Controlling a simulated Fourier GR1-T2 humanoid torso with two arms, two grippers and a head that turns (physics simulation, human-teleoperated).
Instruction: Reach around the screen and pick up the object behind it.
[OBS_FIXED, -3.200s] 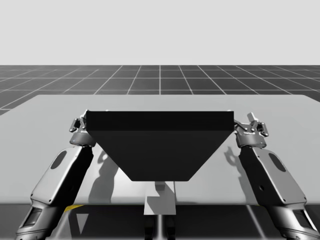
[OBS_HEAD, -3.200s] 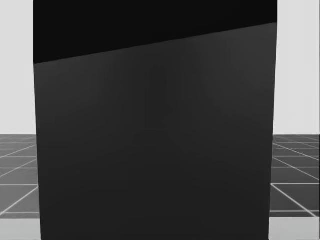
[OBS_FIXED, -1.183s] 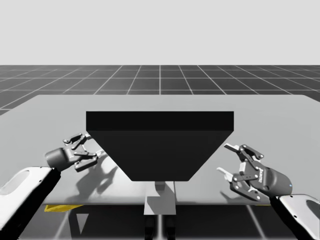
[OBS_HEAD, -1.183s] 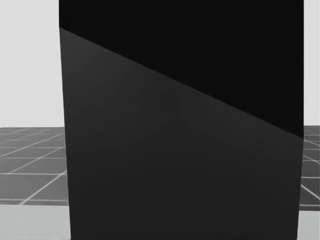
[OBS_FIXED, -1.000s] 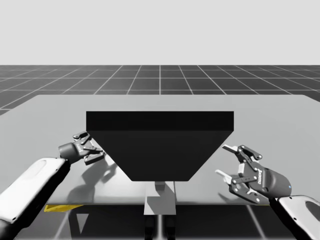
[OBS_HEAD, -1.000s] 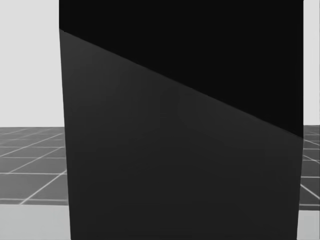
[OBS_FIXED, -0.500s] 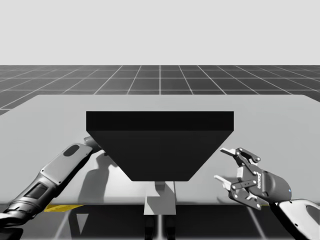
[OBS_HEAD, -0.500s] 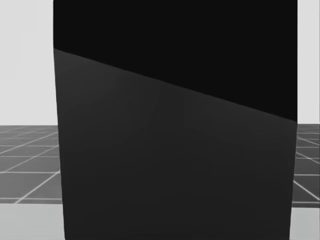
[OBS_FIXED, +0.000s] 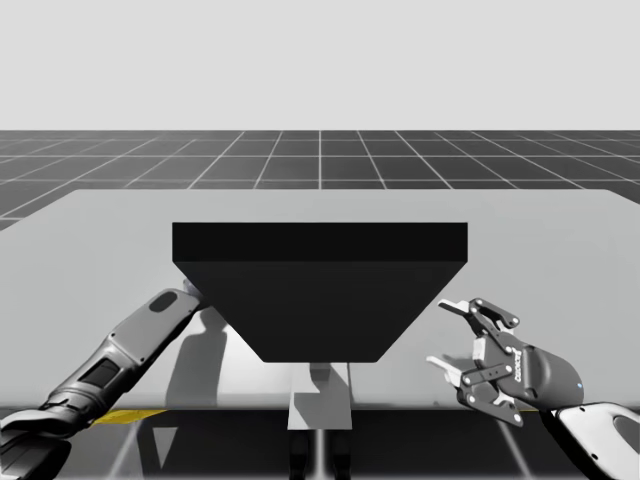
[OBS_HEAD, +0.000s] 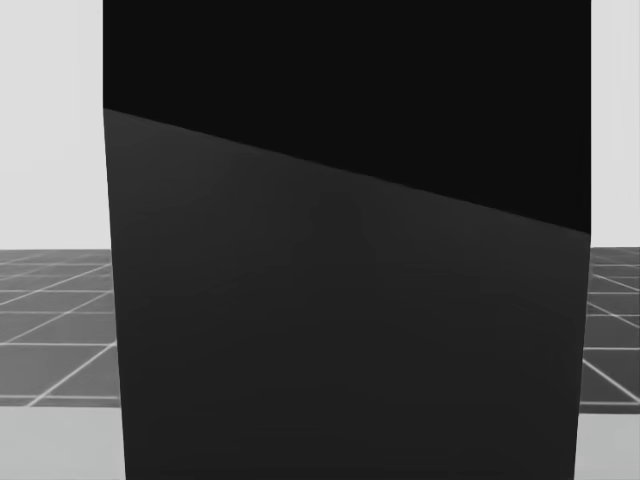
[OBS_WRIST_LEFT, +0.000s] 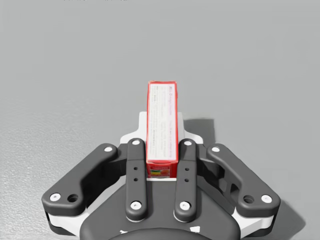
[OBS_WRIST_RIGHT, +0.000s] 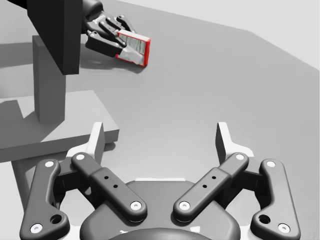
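A dark screen (OBS_FIXED: 320, 290) stands on a post mid-table and spans most of the head view (OBS_HEAD: 340, 300). In the high view my left arm (OBS_FIXED: 140, 345) runs behind the screen's left edge, which hides its hand. Behind the screen, my left gripper (OBS_WRIST_LEFT: 161, 137) is shut on a narrow red box (OBS_WRIST_LEFT: 162, 125), with a finger against each long side. The right wrist view shows that left gripper (OBS_WRIST_RIGHT: 107, 31) holding the red box (OBS_WRIST_RIGHT: 134, 51) low over the table. My right gripper (OBS_FIXED: 440, 335) hovers open and empty, right of the screen (OBS_WRIST_RIGHT: 160, 137).
The grey table (OBS_FIXED: 560, 250) spreads wide around the screen. The screen's post (OBS_WRIST_RIGHT: 50, 85) and flat base plate (OBS_WRIST_RIGHT: 55, 135) lie just ahead and to the side of my right gripper. A dark tiled floor lies beyond the table's far edge.
My left arm swung in from the table's left and its gripper passed behind the screen's left edge. The right gripper drifted slightly down, staying open. My head has turned a little.
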